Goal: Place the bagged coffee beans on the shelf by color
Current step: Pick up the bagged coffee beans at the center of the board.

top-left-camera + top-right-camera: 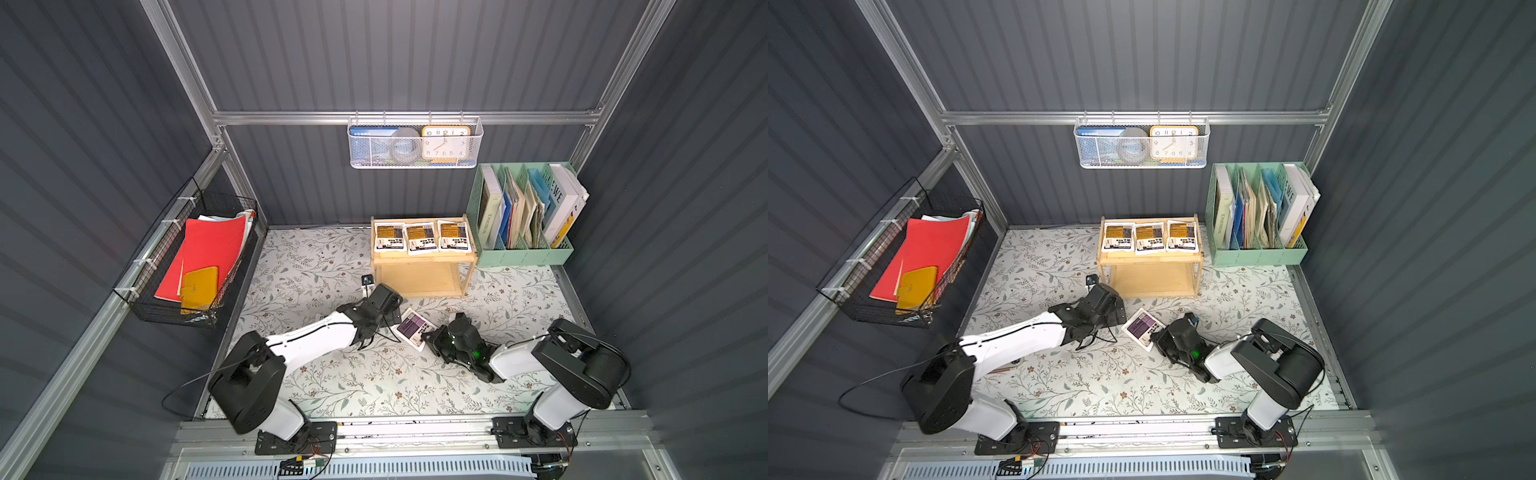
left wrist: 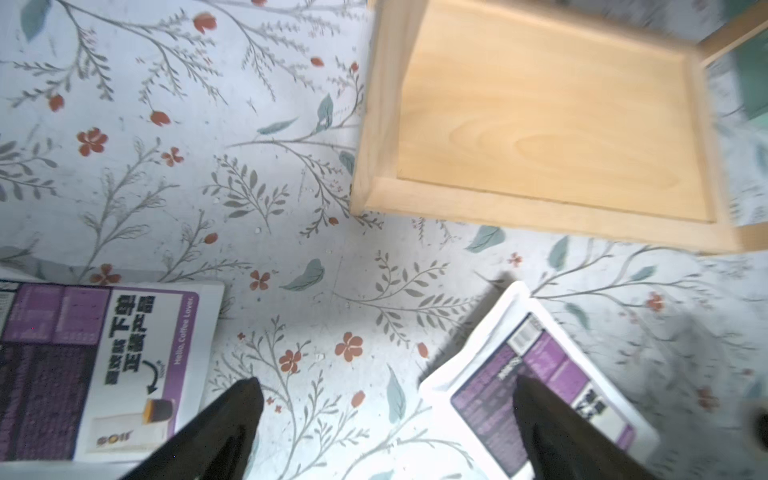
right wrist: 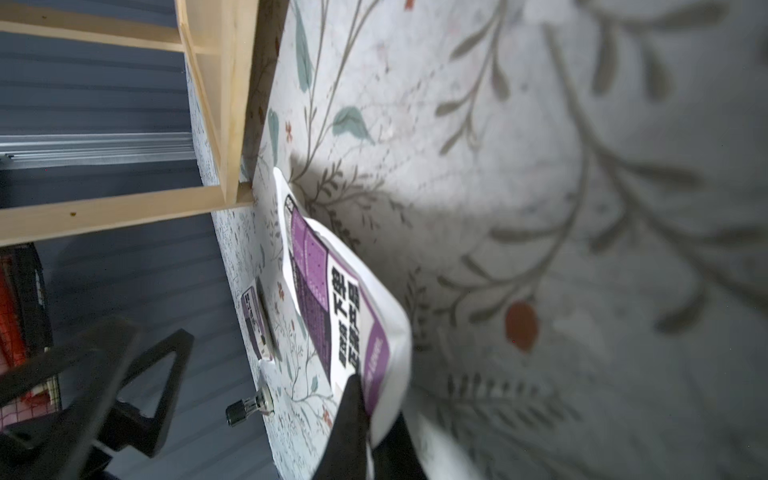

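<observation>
While we read the floral-printed table cover (image 1: 332, 374) as a dial with twelve at the back wall, a black wire basket (image 1: 174, 318) hangs on the side wall at nine o'clock. It holds a red folder (image 1: 208, 253) and a yellow wallet (image 1: 199, 286).

Next we meet the left gripper (image 2: 386, 380), just toward ten o'clock of the centre. Its black fingers (image 2: 245, 399) stand wide apart over the cover and hold nothing.

On its eight-o'clock side a white flat pouch with a purple label (image 2: 99, 365) lies flat on the cover. The left forearm hides it in both top views.

At the centre lies a second purple-labelled white pouch (image 1: 411, 326), turned askew. One left finger overlaps it in the left wrist view, but they do not touch.

The right gripper (image 3: 376, 409) reaches in from four o'clock, jaws pinched tight on that pouch's near edge. The far corner points toward the shelf's foot.

At twelve o'clock stands the small two-tier light-wood shelf (image 1: 419, 259). Three white pouches with yellow-orange labels (image 1: 420, 237) sit side by side on its upper tray.

At two o'clock, just beside the shelf, we see a mint-green plastic file organizer (image 1: 523, 253) filled with upright books.
</observation>
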Robot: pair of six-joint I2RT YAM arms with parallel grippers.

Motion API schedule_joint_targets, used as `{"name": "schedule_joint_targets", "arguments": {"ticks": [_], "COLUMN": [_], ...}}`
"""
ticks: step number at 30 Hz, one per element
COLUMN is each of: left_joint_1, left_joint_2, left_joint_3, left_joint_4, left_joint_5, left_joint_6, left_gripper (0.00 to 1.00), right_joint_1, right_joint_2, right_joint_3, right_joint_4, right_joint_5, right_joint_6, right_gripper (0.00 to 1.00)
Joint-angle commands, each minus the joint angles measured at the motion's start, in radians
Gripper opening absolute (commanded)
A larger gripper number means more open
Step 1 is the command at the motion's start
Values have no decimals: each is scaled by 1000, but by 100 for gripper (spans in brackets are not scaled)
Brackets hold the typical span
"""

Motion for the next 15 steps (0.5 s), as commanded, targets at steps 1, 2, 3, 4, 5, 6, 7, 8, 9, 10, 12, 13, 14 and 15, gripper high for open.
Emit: {"name": "schedule_joint_targets", "arguments": {"ticks": [1, 2, 3, 4, 5, 6, 7, 8, 9, 10, 12, 13, 14, 15], "left_joint_1": [2, 4, 7, 10, 14, 20, 28, 38, 48, 61, 99, 121, 144, 173], "left_joint_2": [-102, -131, -160, -183, -209, -233, -250, -270, -286, -297, -317, -324, -332, -337], "left_joint_3": [-31, -33, -36, -38, -39, -38, -37, -35, -33, -30, -17, -14, -10, -7], "left_joint_4": [-102, -115, -128, -137, -144, -151, -156, -159, -161, -160, -156, -151, -141, -127], "left_joint_5": [11, 10, 9, 6, 5, 5, 5, 5, 7, 11, 29, 41, 55, 76], "left_joint_6": [-76, -92, -107, -116, -127, -137, -142, -148, -150, -149, -141, -134, -126, -117], "left_gripper": [100, 100, 100, 100, 100, 100, 100, 100, 100, 100, 100, 100, 100, 100], "right_joint_1": [48, 66, 85, 100, 117, 131, 141, 153, 161, 166, 175, 178, 181, 182], "right_joint_2": [-86, -117, -146, -167, -191, -208, -220, -230, -236, -236, -227, -221, -209, -197], "right_joint_3": [-15, -16, -15, -12, -8, -6, -1, 4, 10, 16, 38, 49, 64, 81], "right_joint_4": [-84, -106, -130, -147, -166, -178, -184, -188, -188, -186, -183, -181, -177, -172], "right_joint_5": [67, 88, 115, 135, 164, 191, 214, 242, 268, 290, 340, 362, 387, 410], "right_joint_6": [24, 31, 38, 45, 55, 65, 74, 87, 100, 113, 137, 145, 154, 161], "right_gripper": [0, 0, 0, 0, 0, 0, 0, 0, 0, 0, 0, 0, 0, 0]}}
